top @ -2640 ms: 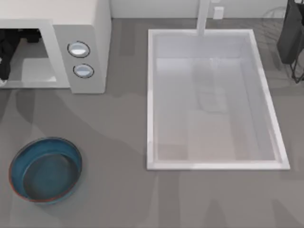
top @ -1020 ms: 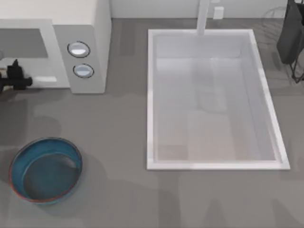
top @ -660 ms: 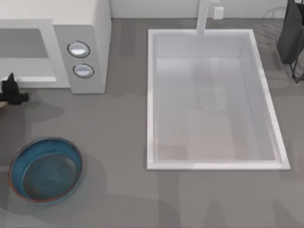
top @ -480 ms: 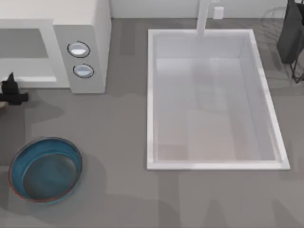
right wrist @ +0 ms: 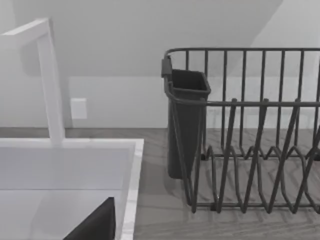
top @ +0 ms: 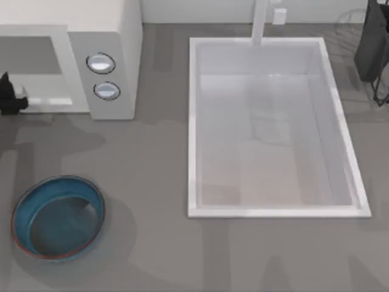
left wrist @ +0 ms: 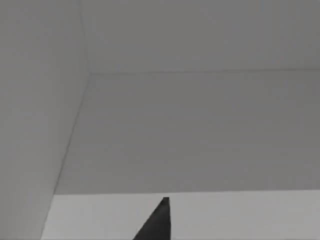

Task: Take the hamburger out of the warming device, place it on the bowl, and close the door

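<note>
Warming device (top: 115,36): smooth matt white-grey casing, plastic look; two dials (top: 101,63) with shiny silver metal-like rims. Bowl (top: 58,218): glossy teal glaze, ceramic look, thin reddish-brown rim. Bench (top: 146,182): matt grey, faint wood-like grain. Sink basin (top: 193,121): smooth white, soft sheen. Dish rack (right wrist: 250,130): thin dark wire, matt metal look, with dark matt plastic-looking cup (right wrist: 186,125)

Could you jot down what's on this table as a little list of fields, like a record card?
warming box: white microwave-like box at the table's far left, two round dials on its front
left gripper: dark tip at the box's front opening
bowl: teal-blue bowl, near left, nothing in it
sink: large white basin, middle to right
dish rack: dark wire rack, far right
right arm: parked at the far right by the rack
</note>
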`<state>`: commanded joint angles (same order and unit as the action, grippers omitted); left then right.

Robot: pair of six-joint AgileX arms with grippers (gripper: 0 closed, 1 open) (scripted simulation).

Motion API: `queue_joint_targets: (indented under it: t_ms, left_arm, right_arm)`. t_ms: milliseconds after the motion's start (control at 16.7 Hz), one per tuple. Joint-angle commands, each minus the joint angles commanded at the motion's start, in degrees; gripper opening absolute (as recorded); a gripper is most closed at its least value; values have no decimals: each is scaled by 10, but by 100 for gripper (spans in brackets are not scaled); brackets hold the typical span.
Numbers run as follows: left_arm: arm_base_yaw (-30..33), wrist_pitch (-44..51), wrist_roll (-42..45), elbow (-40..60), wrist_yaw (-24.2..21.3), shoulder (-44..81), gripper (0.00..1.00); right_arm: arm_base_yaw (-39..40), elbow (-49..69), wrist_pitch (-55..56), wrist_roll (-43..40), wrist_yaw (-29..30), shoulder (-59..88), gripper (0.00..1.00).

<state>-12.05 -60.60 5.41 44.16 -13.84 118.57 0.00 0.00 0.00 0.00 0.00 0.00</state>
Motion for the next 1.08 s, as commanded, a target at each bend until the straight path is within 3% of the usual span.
queue_joint_targets:
  t_ms: [300, 720, 900, 1080]
  left_arm:
    - [-1, 110, 1, 7, 1, -104, 0]
    - [7, 112, -2, 0, 9, -109, 0]
    - [61, 92, -27, -39, 65, -111, 0]
    - [157, 61, -70, -108, 173, -122, 0]
  right_arm:
    - [0, 0, 0, 0, 0, 0, 100]
    - [0, 0, 0, 0, 0, 0, 100]
    - [0, 0, 0, 0, 0, 0, 100]
    - [0, 0, 0, 0, 0, 0, 100]
